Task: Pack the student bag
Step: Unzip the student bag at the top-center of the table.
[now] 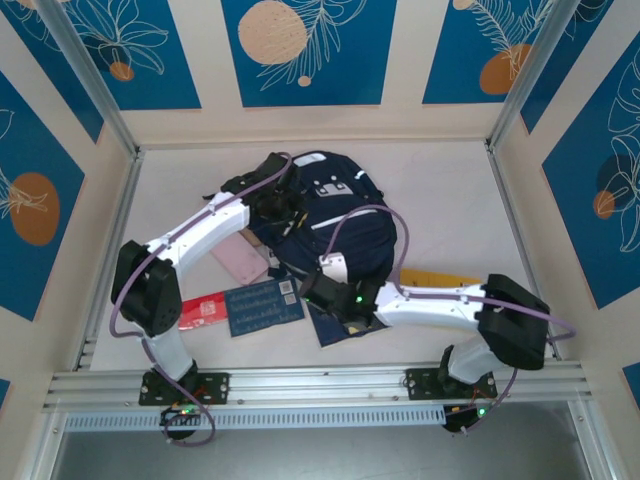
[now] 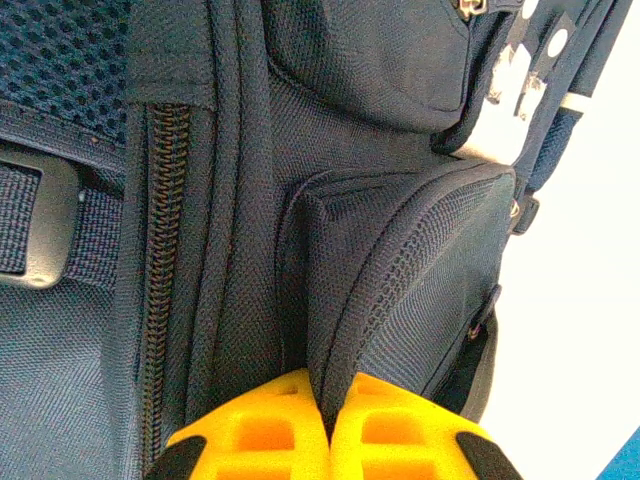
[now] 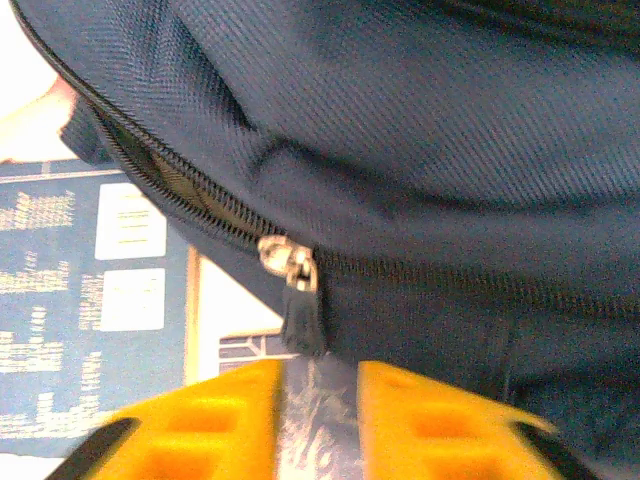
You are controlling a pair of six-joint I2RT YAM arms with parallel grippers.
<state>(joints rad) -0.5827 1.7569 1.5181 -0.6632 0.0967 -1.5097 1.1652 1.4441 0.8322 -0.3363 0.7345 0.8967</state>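
The student bag [image 1: 345, 235], dark navy with white-grey patches, lies mid-table. At the bag's left side my left gripper [image 1: 275, 205] is shut, and in the left wrist view its yellow fingers [image 2: 328, 400] pinch a ridge of the bag's fabric [image 2: 400, 270] beside a closed zip [image 2: 160, 280]. My right gripper [image 1: 310, 285] is at the bag's near edge. In the right wrist view its fingers [image 3: 318, 375] stand a narrow gap apart, just below the black zip pull [image 3: 300, 315] hanging from a partly open zip. The pull is not between them.
On the table to the left of the bag lie a pink flat item [image 1: 240, 262], a blue printed booklet [image 1: 258, 305] and a red item [image 1: 205, 312]. A yellow item [image 1: 440, 277] pokes out on the right. A dark book [image 1: 335, 328] lies under the right gripper.
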